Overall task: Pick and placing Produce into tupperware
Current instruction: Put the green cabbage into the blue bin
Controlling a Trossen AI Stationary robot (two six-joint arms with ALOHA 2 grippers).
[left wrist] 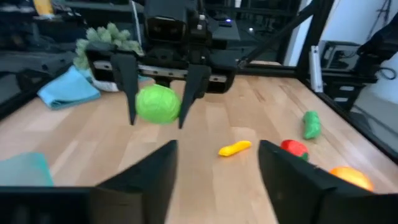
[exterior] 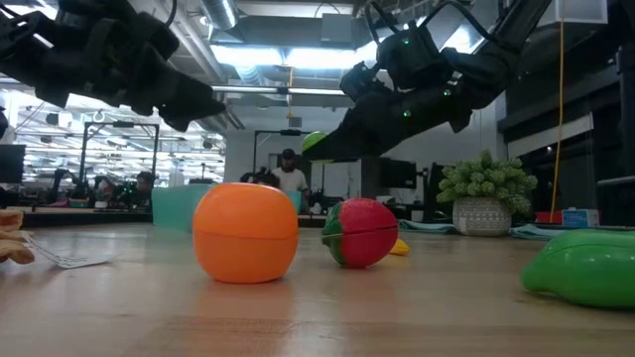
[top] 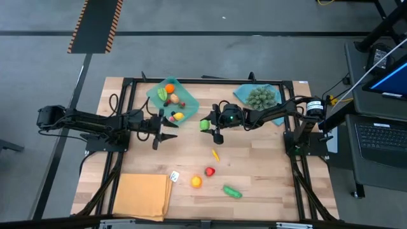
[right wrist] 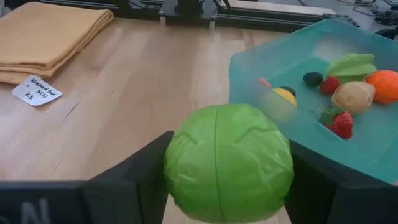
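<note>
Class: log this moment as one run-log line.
right gripper: shut on green cabbage | left gripper: open, empty | tupperware: partly filled

A small white paper tag [right wrist: 37, 90] lies on the tabletop [right wrist: 143, 74] beside the folded orange cloth [right wrist: 50, 34] — handwritten lines on it, too small to read with any certainty.

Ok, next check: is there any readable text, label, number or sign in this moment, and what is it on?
Small white paper tag on the table beside the folded orange cloth: handwritten lines, too small and blurred to read with confidence.
Same tag in the high view: unreadable.
Laptop screen off the table: nothing legible.
No other text visible.
</note>
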